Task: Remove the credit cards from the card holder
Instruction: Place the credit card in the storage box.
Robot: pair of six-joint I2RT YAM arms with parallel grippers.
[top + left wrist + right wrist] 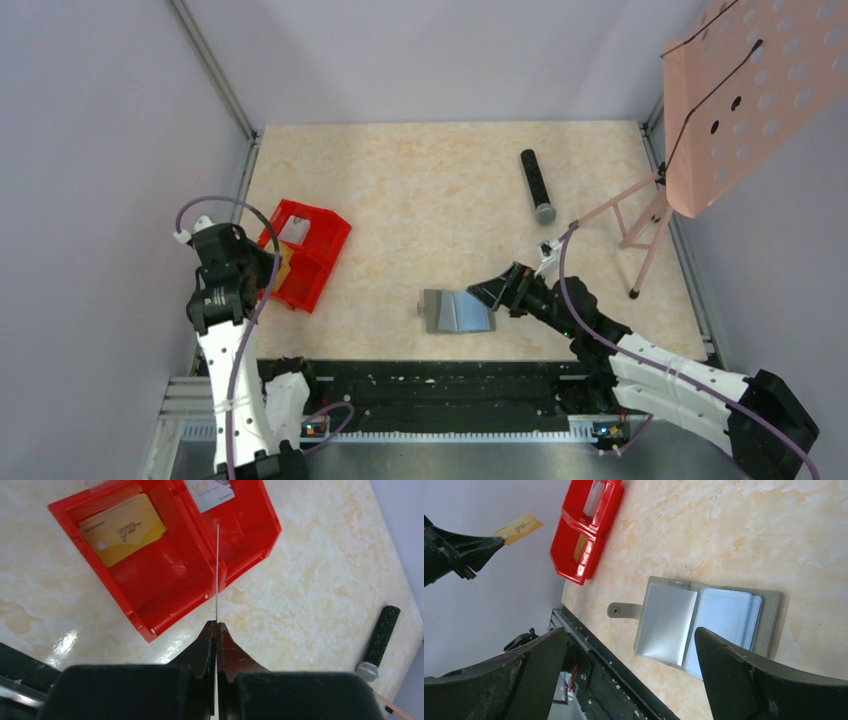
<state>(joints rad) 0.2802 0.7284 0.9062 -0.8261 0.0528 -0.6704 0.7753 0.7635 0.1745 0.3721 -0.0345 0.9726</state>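
The card holder (pixel 455 310) lies open near the table's front edge, its pale inner panels (pixel 704 622) facing up and its strap to the left. My right gripper (pixel 488 293) hovers open at its right edge, and in the right wrist view the fingers (pixel 764 680) stand wide apart with nothing between them. My left gripper (pixel 262 268) is shut on a gold credit card (pixel 283 268) above the red bin (pixel 322 262). In the left wrist view that card (pixel 216 570) shows edge-on as a thin line. Another gold card (pixel 122 530) and a grey card (pixel 210 490) lie in the bin's two compartments.
A black microphone (pixel 537 186) lies at the back right of the table. A pink perforated stand (pixel 740 90) leans in over the right edge on thin legs (pixel 645 235). A black rail (pixel 430 385) runs along the near edge.
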